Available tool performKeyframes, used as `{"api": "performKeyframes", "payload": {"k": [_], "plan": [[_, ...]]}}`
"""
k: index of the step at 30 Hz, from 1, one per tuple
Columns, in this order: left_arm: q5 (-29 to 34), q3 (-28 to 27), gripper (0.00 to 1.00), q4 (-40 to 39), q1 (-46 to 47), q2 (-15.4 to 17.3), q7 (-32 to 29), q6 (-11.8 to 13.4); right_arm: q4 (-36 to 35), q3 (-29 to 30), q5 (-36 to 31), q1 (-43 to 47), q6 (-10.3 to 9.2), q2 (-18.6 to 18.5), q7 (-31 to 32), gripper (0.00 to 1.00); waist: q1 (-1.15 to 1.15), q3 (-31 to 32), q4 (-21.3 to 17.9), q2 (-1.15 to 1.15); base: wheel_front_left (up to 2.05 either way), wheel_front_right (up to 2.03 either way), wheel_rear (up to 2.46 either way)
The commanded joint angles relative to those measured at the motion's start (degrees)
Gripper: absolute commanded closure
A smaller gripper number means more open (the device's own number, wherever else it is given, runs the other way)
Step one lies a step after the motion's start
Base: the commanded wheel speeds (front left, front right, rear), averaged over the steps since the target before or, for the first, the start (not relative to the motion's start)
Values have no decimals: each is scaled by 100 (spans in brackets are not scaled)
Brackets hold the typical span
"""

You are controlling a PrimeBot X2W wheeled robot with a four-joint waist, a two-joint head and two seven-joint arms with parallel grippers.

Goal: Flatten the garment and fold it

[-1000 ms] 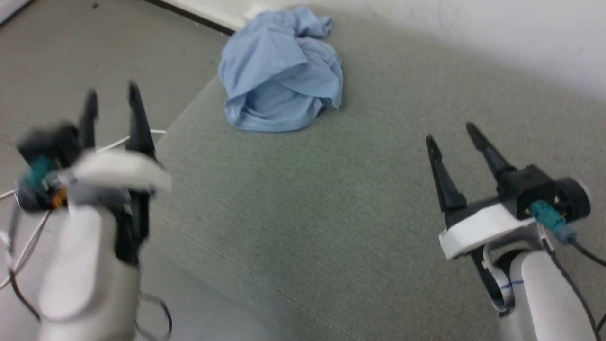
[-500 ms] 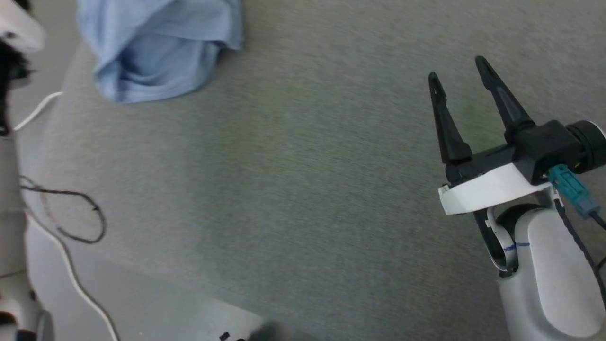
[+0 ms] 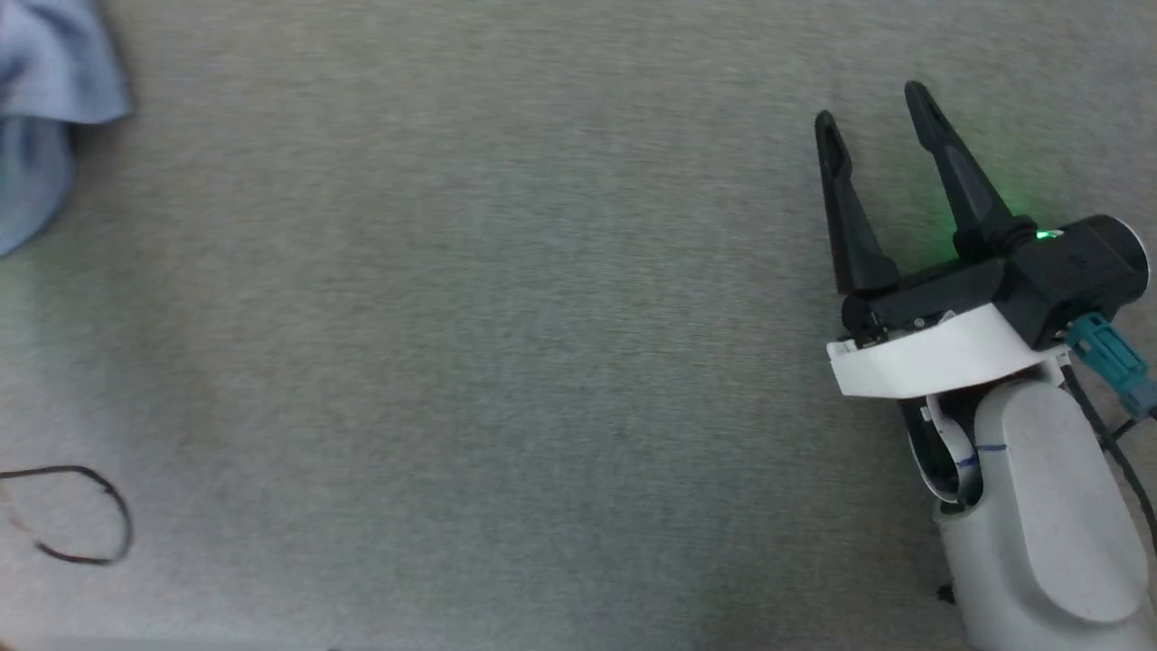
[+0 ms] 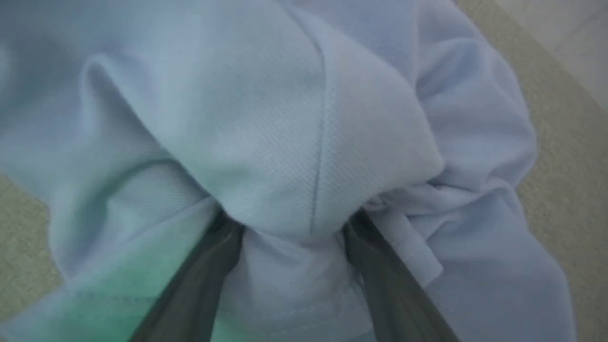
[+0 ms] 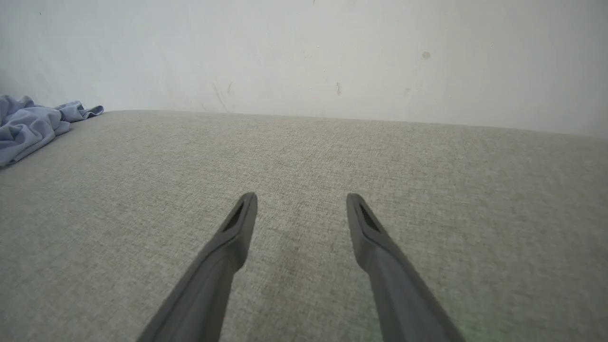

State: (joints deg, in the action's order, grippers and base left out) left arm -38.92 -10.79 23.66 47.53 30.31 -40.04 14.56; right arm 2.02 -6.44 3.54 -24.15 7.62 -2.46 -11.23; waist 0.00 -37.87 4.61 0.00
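Observation:
The garment (image 3: 36, 81), a crumpled light blue shirt, lies at the far left edge of the head view on the grey fabric surface (image 3: 506, 344). In the left wrist view the garment (image 4: 285, 118) is very close. My left gripper (image 4: 292, 221) has its two fingers spread and pushed into the cloth, a bunched fold lying between them and their tips hidden. My right gripper (image 3: 870, 107) hovers open and holds nothing at the right, far from the shirt. From the right wrist, the garment (image 5: 28, 126) is a small heap at the far left, well away from the right gripper (image 5: 301, 195).
A thin black cable loop (image 3: 72, 515) lies at the lower left of the grey surface. A pale wall (image 5: 304, 57) rises behind the surface's far edge. Wide bare fabric stretches between the shirt and my right gripper.
The head camera has swung right, so the shirt slid to the left edge and my left arm left the head view. My right gripper stays open but has moved, turned and sunk lower.

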Motion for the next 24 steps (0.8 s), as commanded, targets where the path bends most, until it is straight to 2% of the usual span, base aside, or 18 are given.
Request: {"api": "performKeyframes", "payload": {"k": [1,4,5,6,8,11,16,19,24], "plan": [[-30,12,0,41,-155,17,-120,55,129,19,40,10,-13,-43,-3,0,0,-330,-451,0,0,0,0],[-66,8,0,40,-468,37,-383,148,255,3,102,7,-13,-42,-55,0,0,-154,-455,0,0,0,0],[-73,25,5,30,-568,48,-466,146,297,-5,118,13,-13,-42,-70,0,0,-69,-447,0,0,0,0],[-74,37,63,6,-652,71,-516,131,333,-18,124,22,-13,-42,-84,0,0,19,-440,0,0,0,0],[-21,22,100,-105,-764,161,-421,79,396,-32,149,49,-13,-42,-109,0,0,214,-420,0,0,0,0],[264,4,100,-317,-789,392,169,-36,487,-27,176,127,-13,-42,-131,0,0,564,-393,0,0,0,0],[759,18,100,-405,-431,687,1591,-320,647,47,254,296,-13,-42,-174,0,0,1245,-397,0,0,0,0],[1111,211,100,-406,-125,804,2360,-482,734,96,320,438,-13,-42,-194,0,0,1661,-427,0,0,0,0],[1534,729,100,-535,427,875,3199,-923,866,142,452,699,-13,-42,-203,0,0,2302,-565,0,0,0,0]]}}
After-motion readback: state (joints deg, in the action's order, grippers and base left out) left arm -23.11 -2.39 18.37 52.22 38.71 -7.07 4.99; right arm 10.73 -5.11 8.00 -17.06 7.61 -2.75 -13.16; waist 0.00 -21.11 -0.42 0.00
